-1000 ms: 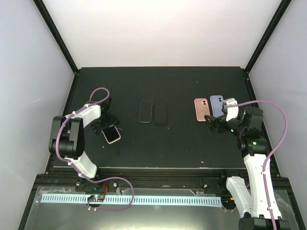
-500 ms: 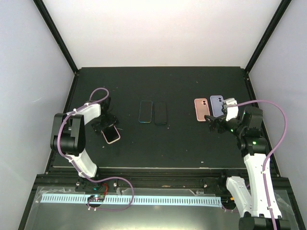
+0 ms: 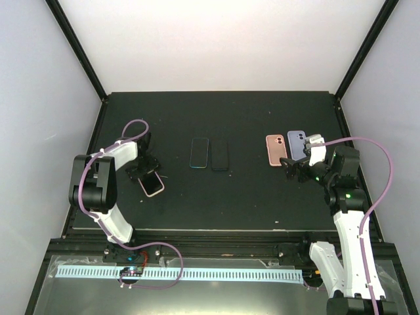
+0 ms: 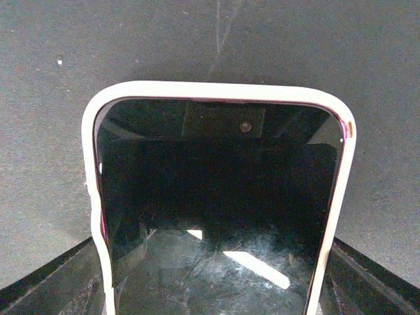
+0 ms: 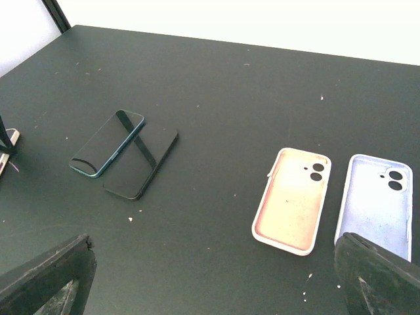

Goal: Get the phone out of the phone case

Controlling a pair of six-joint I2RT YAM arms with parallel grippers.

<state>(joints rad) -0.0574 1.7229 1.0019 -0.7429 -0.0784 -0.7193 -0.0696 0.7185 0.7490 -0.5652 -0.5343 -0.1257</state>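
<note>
The phone (image 4: 216, 216), screen up, sits in its white-rimmed phone case (image 4: 216, 89) on the black table (image 3: 249, 197), at the left (image 3: 152, 184). My left gripper (image 3: 140, 172) is low over the phone's far end. In the left wrist view the left gripper (image 4: 211, 244) straddles the case, with one dark finger (image 4: 49, 282) outside each long edge. The jaws are open and close to the rim; whether they touch it I cannot tell. My right gripper (image 3: 293, 168) hovers open at the right with nothing between its fingers (image 5: 46, 275).
Two bare phones lie side by side mid-table, a teal-edged phone (image 3: 199, 152) (image 5: 108, 151) and a black phone (image 3: 220, 155) (image 5: 141, 164). An empty pink case (image 3: 275, 149) (image 5: 293, 200) and an empty lavender case (image 3: 296, 144) (image 5: 375, 203) lie just beyond the right gripper.
The left arm has shifted slightly over the cased phone and its jaws have narrowed a little around it. The right arm has not moved.
</note>
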